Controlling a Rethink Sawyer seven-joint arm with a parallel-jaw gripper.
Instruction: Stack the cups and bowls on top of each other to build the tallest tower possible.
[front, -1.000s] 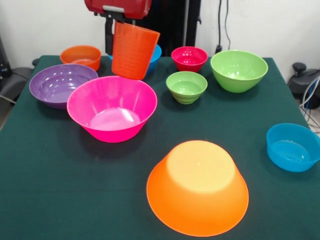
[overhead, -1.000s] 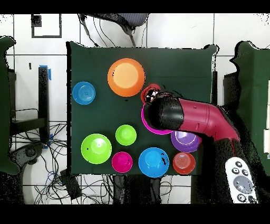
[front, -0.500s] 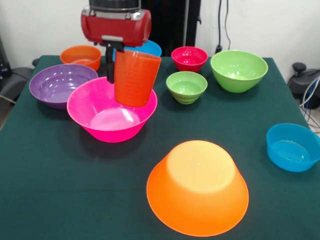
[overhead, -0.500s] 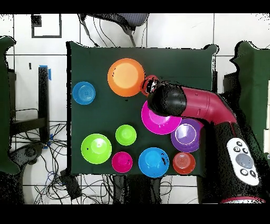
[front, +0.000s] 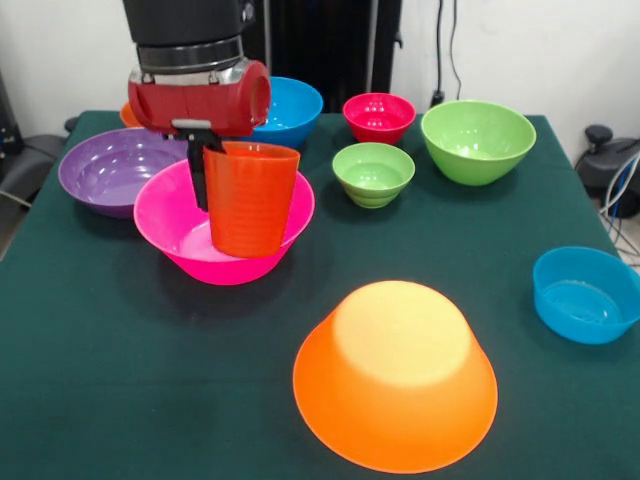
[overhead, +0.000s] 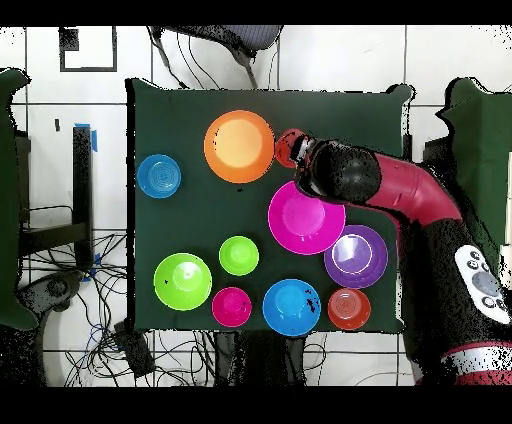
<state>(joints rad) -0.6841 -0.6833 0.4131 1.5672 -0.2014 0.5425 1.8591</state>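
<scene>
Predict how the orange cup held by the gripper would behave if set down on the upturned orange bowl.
The cup is taller than wide, so probably tippy. The upturned orange bowl has a flat, glossy top, so it may slide. It hangs upright from the gripper, suggesting it is stiff and light.

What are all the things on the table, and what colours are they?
Cup: 1, orange-red, upright, held above the table, in front of the pink bowl.
Large bowls: 2; pink behind the cup; orange upside down, nearest the camera.
Mid bowls: 3; purple, blue, green.
Small bowls: 4; green, red, blue, orange.
Table: 1, dark green.
Gripper: 1, red and black arm, holding the cup.
</scene>
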